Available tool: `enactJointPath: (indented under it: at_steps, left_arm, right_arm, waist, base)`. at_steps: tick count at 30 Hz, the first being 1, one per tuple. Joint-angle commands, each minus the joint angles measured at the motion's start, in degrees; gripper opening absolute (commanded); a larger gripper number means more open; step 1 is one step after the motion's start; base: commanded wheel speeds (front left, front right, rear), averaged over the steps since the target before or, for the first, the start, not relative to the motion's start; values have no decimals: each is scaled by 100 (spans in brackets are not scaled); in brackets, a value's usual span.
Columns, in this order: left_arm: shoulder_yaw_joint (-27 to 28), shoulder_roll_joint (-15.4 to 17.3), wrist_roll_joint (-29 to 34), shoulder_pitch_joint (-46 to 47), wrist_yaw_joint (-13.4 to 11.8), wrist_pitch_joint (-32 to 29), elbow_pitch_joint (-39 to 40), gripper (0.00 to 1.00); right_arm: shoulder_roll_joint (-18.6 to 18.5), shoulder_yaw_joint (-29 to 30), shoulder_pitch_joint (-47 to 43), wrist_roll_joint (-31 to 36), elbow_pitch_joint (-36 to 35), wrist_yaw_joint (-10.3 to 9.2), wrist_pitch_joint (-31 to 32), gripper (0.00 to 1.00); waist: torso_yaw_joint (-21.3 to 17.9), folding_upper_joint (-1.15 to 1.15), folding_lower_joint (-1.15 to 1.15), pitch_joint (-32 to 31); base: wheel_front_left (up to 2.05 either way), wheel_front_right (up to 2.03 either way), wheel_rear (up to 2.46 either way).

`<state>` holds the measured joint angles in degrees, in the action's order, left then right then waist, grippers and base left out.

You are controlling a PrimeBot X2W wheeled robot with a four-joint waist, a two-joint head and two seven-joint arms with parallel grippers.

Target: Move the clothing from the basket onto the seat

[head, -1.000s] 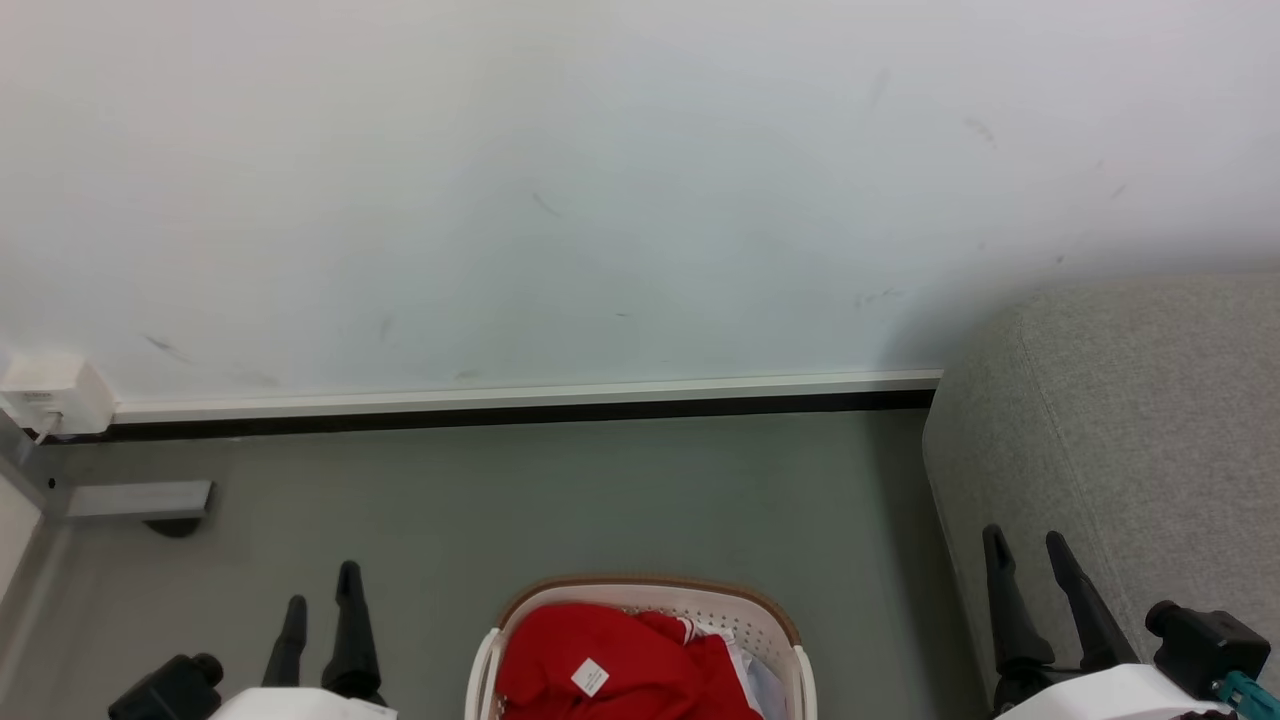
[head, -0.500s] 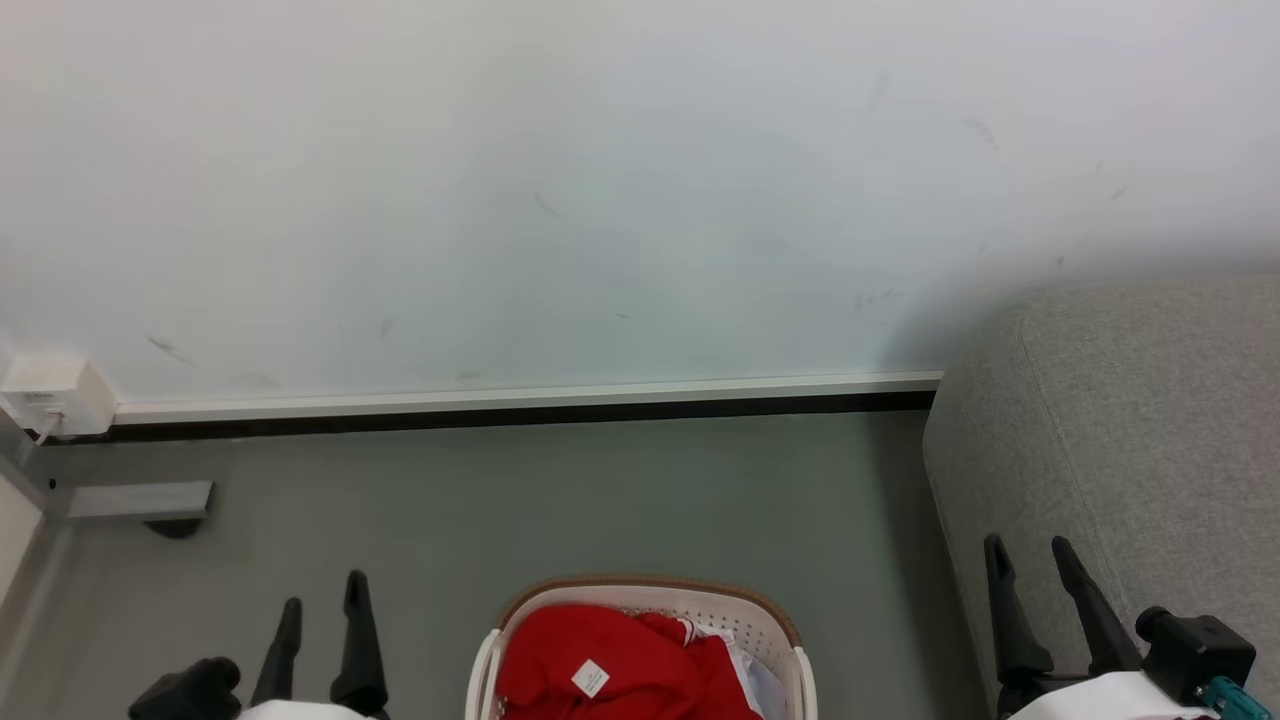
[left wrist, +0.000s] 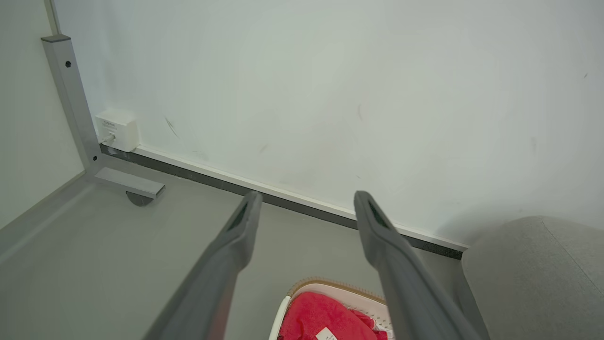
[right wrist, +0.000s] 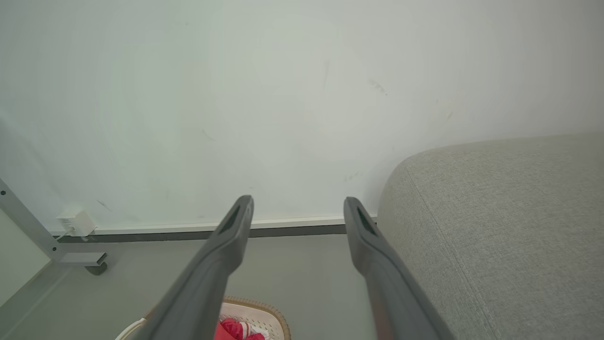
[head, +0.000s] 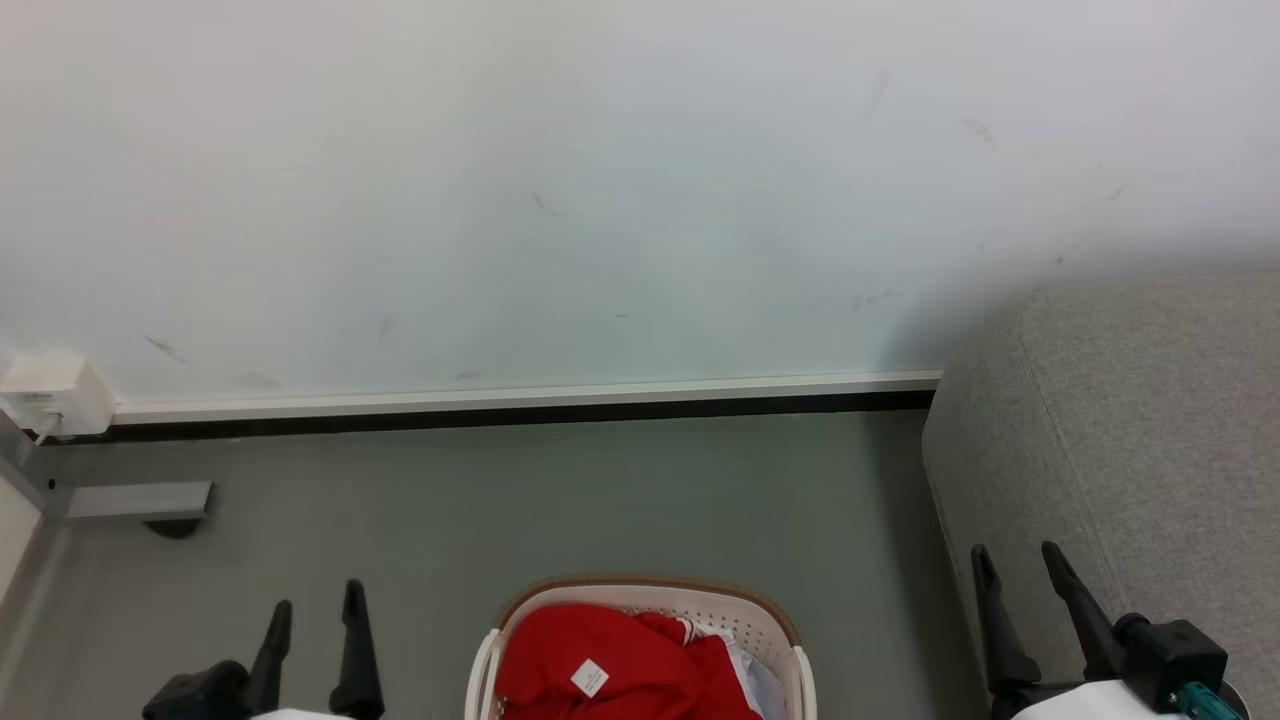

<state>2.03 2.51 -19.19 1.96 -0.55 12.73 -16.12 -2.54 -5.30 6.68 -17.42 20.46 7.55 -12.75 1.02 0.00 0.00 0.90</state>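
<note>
Clothing (head: 620,665) in bright red sports fabric, with a small white label, lies heaped in the oval cream-white perforated plastic basket (head: 650,583) with a brown rim. The basket stands on the grey floor (head: 560,490), apart from the wall edge and near the large grey woven-fabric sofa (head: 1130,420). I see my left claw (head: 318,597) left of the basket and my right claw (head: 1014,550) by the sofa's side, both spread wide and empty.
</note>
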Motion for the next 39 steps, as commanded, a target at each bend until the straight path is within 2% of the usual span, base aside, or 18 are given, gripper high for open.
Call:
enactJointPath:
  at_steps: [1,21,39]
  left_arm:
    - [25,51,172,14,14,62,18,100]
    - [83,58,1199,-43,342,249,107,100]
    - [59,56,1023,-42,391,245,54,100]
  right_arm:
    - [-50,-15,46,92,16,-10,-54,100]
    - [-54,-79,100,697,318,-12,-258,100]
    - [-49,2,122,574,494,-12,-242,100]
  waist:
    - [0,0,0,1]
    - [0,0,0,-1]
    - [-37,0,0,2]
  base:
    - [0,0,0]
    - [0,0,0]
    - [0,0,0]
